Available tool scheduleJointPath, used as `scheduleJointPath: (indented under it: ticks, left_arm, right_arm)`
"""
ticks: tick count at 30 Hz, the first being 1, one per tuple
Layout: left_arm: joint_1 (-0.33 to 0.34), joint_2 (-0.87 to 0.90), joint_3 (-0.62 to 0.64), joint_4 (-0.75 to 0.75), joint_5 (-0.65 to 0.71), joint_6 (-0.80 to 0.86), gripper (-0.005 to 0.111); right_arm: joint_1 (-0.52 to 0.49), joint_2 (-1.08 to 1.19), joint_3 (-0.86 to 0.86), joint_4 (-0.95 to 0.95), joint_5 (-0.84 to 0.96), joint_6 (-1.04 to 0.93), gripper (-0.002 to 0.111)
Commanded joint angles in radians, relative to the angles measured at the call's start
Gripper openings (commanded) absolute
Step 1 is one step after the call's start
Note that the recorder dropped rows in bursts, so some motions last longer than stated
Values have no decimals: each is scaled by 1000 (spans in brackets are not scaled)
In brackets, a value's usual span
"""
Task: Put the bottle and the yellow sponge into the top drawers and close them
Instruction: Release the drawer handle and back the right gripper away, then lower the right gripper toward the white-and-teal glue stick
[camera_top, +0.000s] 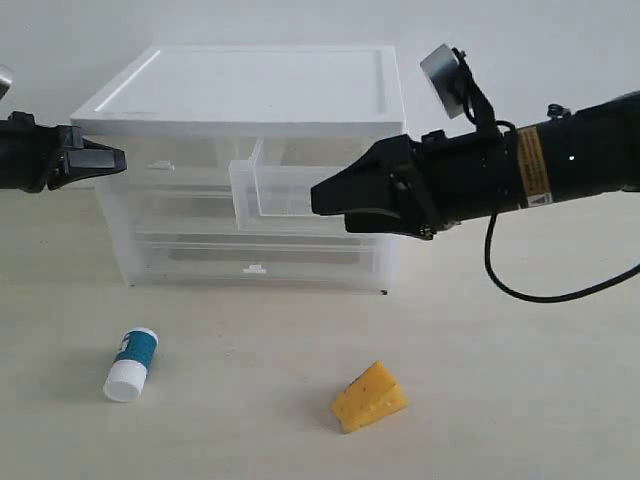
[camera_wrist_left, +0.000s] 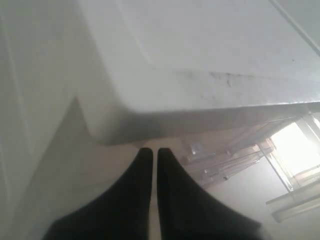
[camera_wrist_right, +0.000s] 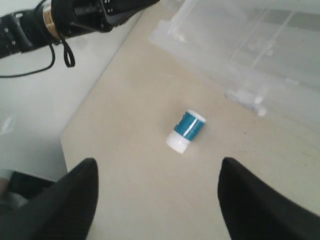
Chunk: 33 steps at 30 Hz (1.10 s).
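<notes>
The small white bottle (camera_top: 132, 364) with a teal band lies on its side on the table, front left of the chest; the right wrist view also shows the bottle (camera_wrist_right: 186, 130). At the front middle rests the yellow sponge (camera_top: 368, 397), a speckled wedge. The top right drawer (camera_top: 275, 190) is pulled partly out, while the top left drawer (camera_top: 165, 160) is closed. My right gripper (camera_top: 318, 200) hovers open and empty by the pulled-out drawer, its jaws (camera_wrist_right: 157, 165) wide apart. By the chest's top left corner my left gripper (camera_top: 120, 160) is shut on nothing (camera_wrist_left: 151, 152).
The white-topped chest (camera_top: 270, 85) stands at the back middle, with two full-width drawers (camera_top: 255, 262) closed below the top pair. Its white lid (camera_wrist_left: 200, 50) fills the left wrist view. The left arm (camera_wrist_right: 75, 15) shows in the right wrist view.
</notes>
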Motion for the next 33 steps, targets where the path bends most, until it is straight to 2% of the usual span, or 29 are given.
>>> scheduleJointPath:
  ticks: [1,6,12,16,21,26,33]
  left_arm:
    - [2,-9,-13,-35,29,3,4]
    - [2,-9,-13,-35,25,3,4]
    - [2,-9,-13,-33,25,3,4]
    - [2,-9,-11,-30,21,-5,4]
    - [2,-9,-11,-34,26,-5,4]
    - [2,-9,-11,-37,26,-5,4]
    - [2,-9,-11,-37,22,-5,4]
  right_arm:
    - [-8,-81,0,-91,-77,38,62]
    - [-8,-111,5,-72,-12,164,62]
    - [27,-43,59,22,86,164,62]
    - [51,23,59,194,155,121,62]
    - [51,84,59,411,138,64,62]
    - [51,144,59,450,136,63,49]
    - [51,170,59,502,112,34,49]
